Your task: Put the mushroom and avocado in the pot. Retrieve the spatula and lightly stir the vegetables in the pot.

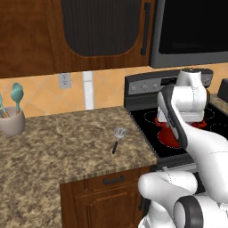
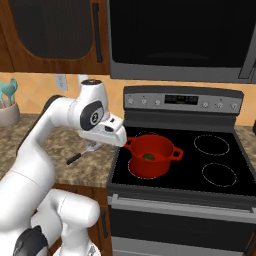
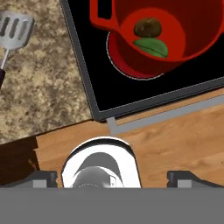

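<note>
Mushroom [image 3: 147, 27] and avocado [image 3: 151, 47] sit touching in pot [image 3: 183, 39] on stove. Spatula [image 1: 118, 137] lies near tabletop's stove-side edge. End effector [image 3: 112, 177] spread wide, empty.

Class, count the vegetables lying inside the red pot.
2. The mushroom and the avocado lie side by side on the floor of the pot; its near wall may hide more.

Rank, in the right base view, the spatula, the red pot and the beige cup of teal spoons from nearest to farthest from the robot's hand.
1. Spatula: on the counter, just below the hand.
2. Pot: on the stove, to the hand's right.
3. Cup: far left, by the wall.
</note>
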